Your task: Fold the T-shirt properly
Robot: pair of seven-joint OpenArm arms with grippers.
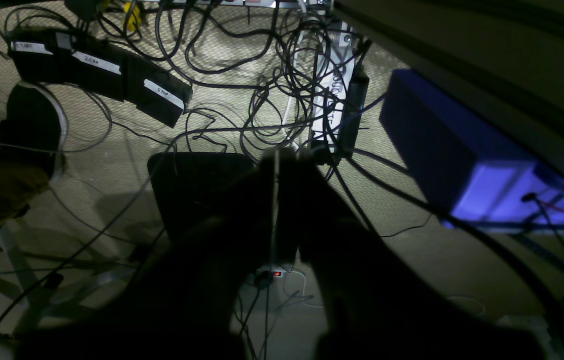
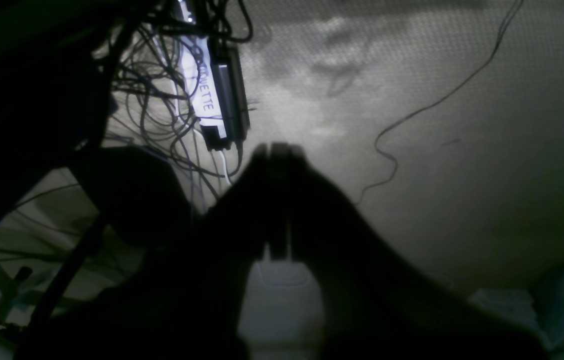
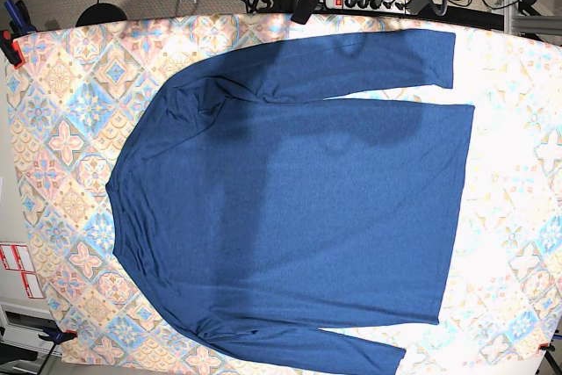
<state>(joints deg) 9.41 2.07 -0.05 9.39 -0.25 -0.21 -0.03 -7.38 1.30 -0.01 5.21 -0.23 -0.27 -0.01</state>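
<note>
Pressed tight together and pinching nothing, your left gripper (image 1: pixel 278 165) fills the foreground of its wrist view, hanging off the table above a tangle of cables (image 1: pixel 282 95) on the floor. Your right gripper (image 2: pixel 277 155) is likewise shut and empty, over bare carpet (image 2: pixel 462 165).

Neither arm reaches over the shirt in the base view, so I judge no fold has begun. The T-shirt (image 3: pixel 299 208) lies flat and spread on the patterned tablecloth (image 3: pixel 61 129), filling most of it. Its long axis runs left to right in that view: neck toward the left, hem toward the right, one sleeve along the top edge and the other along the bottom. Your next move calls for opening both grippers and bringing them in over a sleeve or a side edge.
</note>
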